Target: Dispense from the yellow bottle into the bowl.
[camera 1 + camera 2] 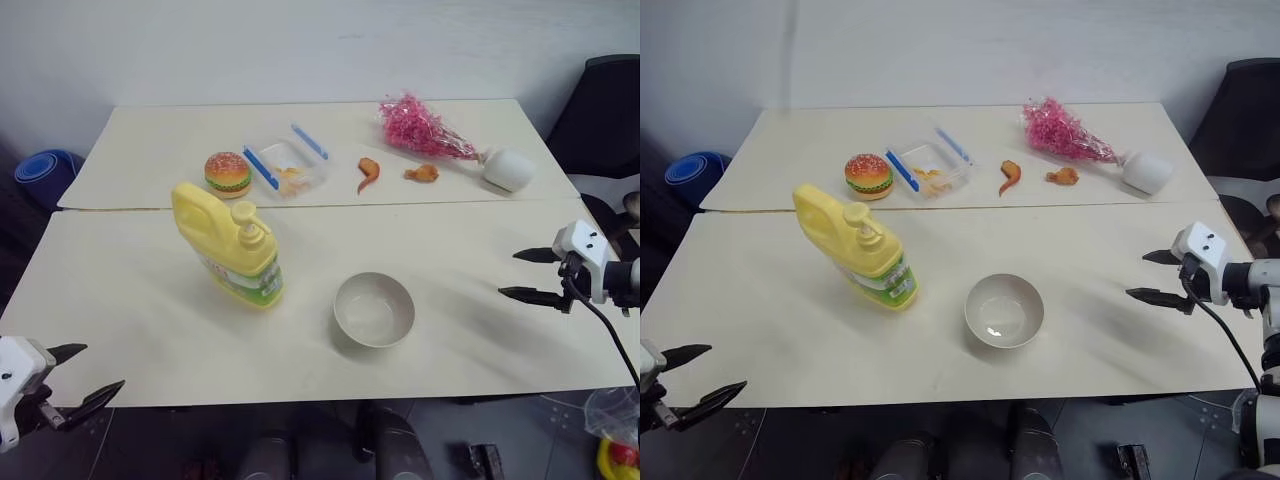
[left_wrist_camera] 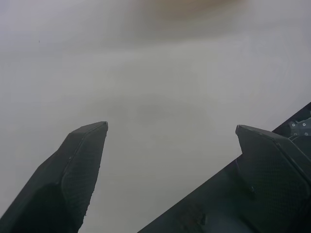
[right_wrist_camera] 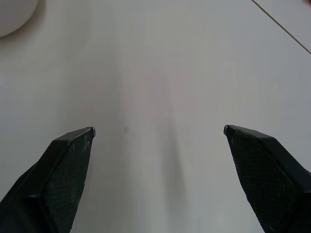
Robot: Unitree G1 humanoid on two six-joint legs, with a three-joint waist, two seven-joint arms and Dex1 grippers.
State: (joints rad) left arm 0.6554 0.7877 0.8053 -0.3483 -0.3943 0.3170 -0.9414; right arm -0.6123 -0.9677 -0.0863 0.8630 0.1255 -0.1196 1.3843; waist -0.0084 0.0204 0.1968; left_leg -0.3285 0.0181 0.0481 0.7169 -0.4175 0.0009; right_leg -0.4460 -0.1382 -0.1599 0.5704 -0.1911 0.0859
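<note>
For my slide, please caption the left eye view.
Yellow bottle and empty bowl on table, both open grippers apart.

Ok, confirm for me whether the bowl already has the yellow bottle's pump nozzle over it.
No. The yellow bottle stands apart from the bowl, off to its left, with bare table between them.
</note>
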